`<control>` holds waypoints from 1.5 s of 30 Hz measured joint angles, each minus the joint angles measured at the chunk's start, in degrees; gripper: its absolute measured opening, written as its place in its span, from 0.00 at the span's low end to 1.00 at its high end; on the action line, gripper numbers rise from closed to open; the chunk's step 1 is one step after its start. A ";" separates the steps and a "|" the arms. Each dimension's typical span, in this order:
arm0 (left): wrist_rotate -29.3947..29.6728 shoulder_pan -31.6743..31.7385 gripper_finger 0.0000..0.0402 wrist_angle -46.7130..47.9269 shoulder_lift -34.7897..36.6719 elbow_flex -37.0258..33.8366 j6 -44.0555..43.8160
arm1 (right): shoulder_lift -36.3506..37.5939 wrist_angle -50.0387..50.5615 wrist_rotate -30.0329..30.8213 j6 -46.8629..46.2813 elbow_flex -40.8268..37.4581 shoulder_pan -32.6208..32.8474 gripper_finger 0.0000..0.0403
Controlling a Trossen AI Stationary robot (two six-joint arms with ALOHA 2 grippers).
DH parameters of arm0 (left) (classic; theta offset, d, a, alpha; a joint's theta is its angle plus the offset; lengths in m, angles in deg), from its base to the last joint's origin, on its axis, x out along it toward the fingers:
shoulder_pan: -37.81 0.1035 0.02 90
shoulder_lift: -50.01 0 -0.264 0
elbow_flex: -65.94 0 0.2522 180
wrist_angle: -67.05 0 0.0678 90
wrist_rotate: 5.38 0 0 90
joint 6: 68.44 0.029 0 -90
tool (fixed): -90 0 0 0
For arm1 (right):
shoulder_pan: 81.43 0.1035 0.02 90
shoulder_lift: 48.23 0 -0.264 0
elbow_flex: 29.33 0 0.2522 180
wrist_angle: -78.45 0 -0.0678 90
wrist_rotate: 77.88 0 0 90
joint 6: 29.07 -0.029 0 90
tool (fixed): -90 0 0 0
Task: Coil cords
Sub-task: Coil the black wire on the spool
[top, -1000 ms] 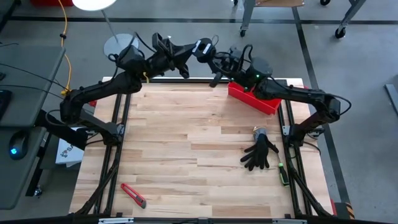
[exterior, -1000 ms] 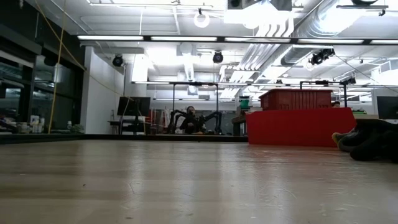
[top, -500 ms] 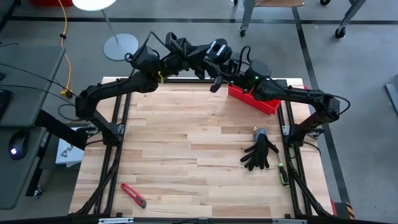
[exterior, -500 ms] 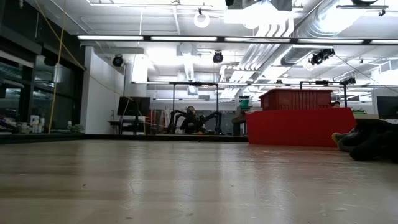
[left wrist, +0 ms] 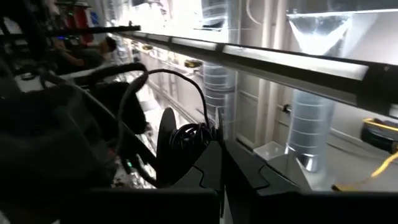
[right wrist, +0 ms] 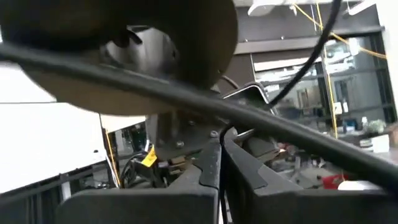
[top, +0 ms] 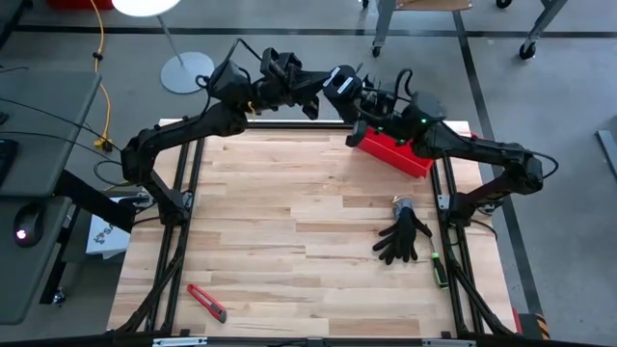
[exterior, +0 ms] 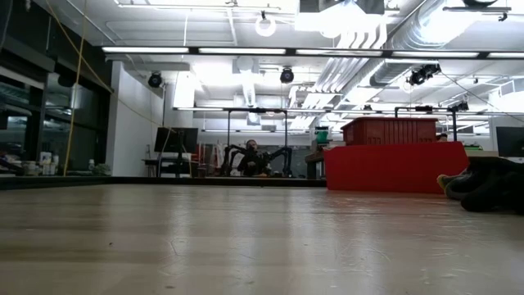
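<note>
Above the table's far edge, the left gripper holds the spool by its rim and the right gripper pinches the cord [left wrist: 198,99].

The light, pale-brown wooden tabletop of striped planks [top: 289,241] is framed by black metal rails. At its far right corner sits a bright red plastic bin [top: 393,154]; in the low view the same bin [exterior: 397,157] shows as a solid red block. A black fabric glove [top: 403,237] with a grey-blue cuff lies on the wood at the right, with a slim green tool [top: 438,269] near the edge. A red-handled utility knife [top: 206,302] rests on the near left. Both robot arms are dark, almost black. A thick yellow cable [top: 99,67] crosses the grey floor beside a white round lamp base [top: 187,70].
</note>
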 joint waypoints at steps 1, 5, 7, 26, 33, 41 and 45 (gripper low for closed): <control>-0.24 0.39 0.00 0.62 0.00 0.00 0.00 | 0.01 0.02 0.12 -0.70 -0.02 0.31 0.00; 0.16 1.17 0.00 1.32 0.00 -0.02 0.17 | -0.21 0.72 0.40 -1.70 -0.07 1.13 0.00; 0.08 1.22 0.00 1.23 0.00 0.00 0.17 | -0.83 0.84 0.41 -2.35 -0.07 1.22 0.00; -5.44 2.33 0.00 1.93 -2.18 0.15 -0.15 | -1.48 -7.57 -4.79 -14.37 -0.15 2.62 0.00; -5.76 2.39 0.00 -4.06 -5.33 -0.07 -3.37 | -1.54 -7.15 -7.08 -16.80 -0.11 3.96 0.00; -5.92 3.82 0.00 -4.91 -5.57 -0.07 0.43 | -1.57 -6.91 -7.89 -17.12 -0.06 4.93 0.00; -6.62 6.07 0.00 -4.90 -5.62 -0.09 5.35 | -1.57 -6.86 -9.68 -18.01 0.00 4.91 0.00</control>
